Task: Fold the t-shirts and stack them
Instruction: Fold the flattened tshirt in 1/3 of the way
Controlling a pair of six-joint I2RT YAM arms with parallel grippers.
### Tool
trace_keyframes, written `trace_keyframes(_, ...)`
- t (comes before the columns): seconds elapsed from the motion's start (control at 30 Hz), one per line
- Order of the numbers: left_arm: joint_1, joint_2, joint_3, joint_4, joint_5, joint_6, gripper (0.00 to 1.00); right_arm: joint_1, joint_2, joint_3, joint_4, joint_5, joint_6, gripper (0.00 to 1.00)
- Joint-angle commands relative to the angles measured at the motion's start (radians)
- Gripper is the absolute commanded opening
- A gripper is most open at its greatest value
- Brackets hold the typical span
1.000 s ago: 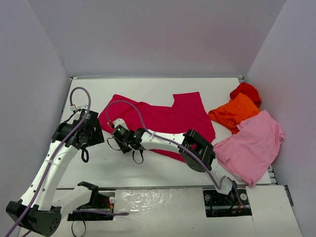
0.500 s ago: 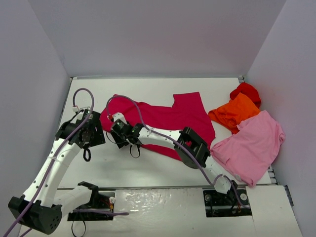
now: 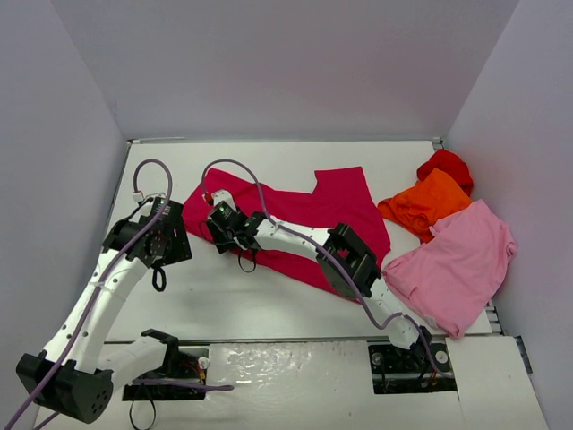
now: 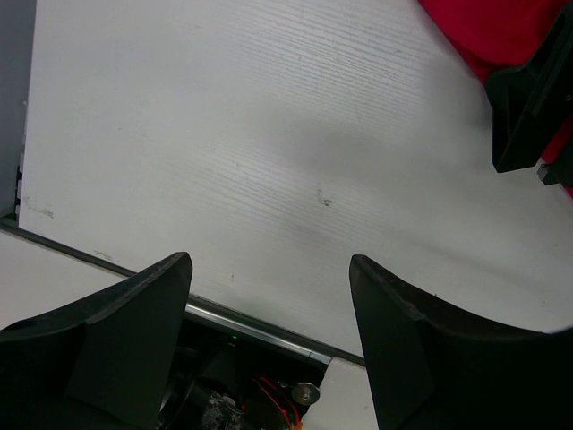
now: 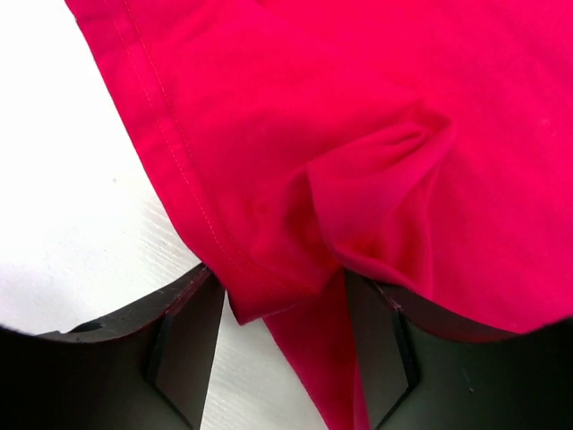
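Since a second ago, the right gripper (image 3: 218,219) has been carried up-frame onto the left part of the crimson-magenta cloth t-shirt (image 3: 313,213), which is spread flat at the centre of the white table (image 3: 269,305). Its fingers (image 5: 183,340) are set apart, with a bunched fold of that shirt lying between them. The left gripper (image 3: 164,240) is held wide open over bare table at centre left. A light pink cloth t-shirt (image 3: 457,269), an orange one (image 3: 425,204) and a red one (image 3: 445,166) are heaped at the right.

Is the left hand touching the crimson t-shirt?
Apart. The left wrist view shows the left hand over bare table, with the crimson t-shirt lying clear beyond its fingertips.
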Motion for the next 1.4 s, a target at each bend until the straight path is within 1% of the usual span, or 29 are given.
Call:
trace_keyframes(0.0,0.008,0.008,0.008,0.033,-0.026,0.006,0.68,-0.008,-0.035,0.07,0.032,-0.002,-0.011,0.51)
trace_keyframes(0.03,0.008,0.01,0.007,0.034,-0.024,0.006,0.68,-0.011,-0.036,0.074,0.031,-0.009,-0.01,0.48)
trace_keyframes(0.07,0.008,0.012,0.007,0.035,-0.022,0.007,0.68,-0.011,-0.038,0.078,0.031,-0.013,-0.01,0.42)
trace_keyframes(0.17,0.008,0.012,0.004,0.036,-0.019,0.007,0.68,-0.011,-0.044,0.081,0.033,-0.027,-0.01,0.19)
trace_keyframes(0.27,0.008,0.012,0.001,0.04,-0.015,0.006,0.68,-0.011,-0.052,0.077,0.031,-0.037,-0.003,0.0)
trace_keyframes(0.53,0.008,0.014,-0.013,0.054,-0.007,0.006,0.68,-0.008,-0.09,0.076,0.033,-0.072,0.005,0.0)
trace_keyframes(0.7,0.008,0.025,-0.027,0.067,0.002,0.004,0.68,-0.006,-0.119,0.118,0.039,-0.105,-0.005,0.0)
trace_keyframes(0.8,0.008,0.033,-0.029,0.074,0.005,0.006,0.68,-0.01,-0.129,0.182,0.072,-0.088,-0.061,0.0)
trace_keyframes(0.93,0.008,0.027,-0.032,0.076,0.013,0.005,0.68,-0.028,-0.123,0.209,0.15,-0.035,-0.128,0.0)
trace_keyframes(1.07,0.008,0.019,-0.04,0.084,0.032,0.003,0.68,-0.085,-0.09,0.219,0.244,-0.023,-0.149,0.0)
trace_keyframes(1.13,0.008,0.019,-0.046,0.088,0.04,0.003,0.67,-0.102,-0.073,0.211,0.294,0.01,-0.175,0.0)
trace_keyframes(1.2,0.008,0.02,-0.052,0.091,0.048,0.003,0.65,-0.119,-0.05,0.205,0.343,0.017,-0.204,0.0)
trace_keyframes(1.3,0.008,0.024,-0.064,0.107,0.072,0.007,0.61,-0.137,-0.016,0.157,0.513,-0.006,-0.276,0.0)
trace_keyframes(1.33,0.008,0.025,-0.067,0.112,0.079,0.007,0.6,-0.143,0.0,0.152,0.56,-0.002,-0.294,0.02)
trace_keyframes(1.37,0.008,0.029,-0.068,0.114,0.083,0.006,0.59,-0.149,0.028,0.169,0.576,0.006,-0.297,0.1)
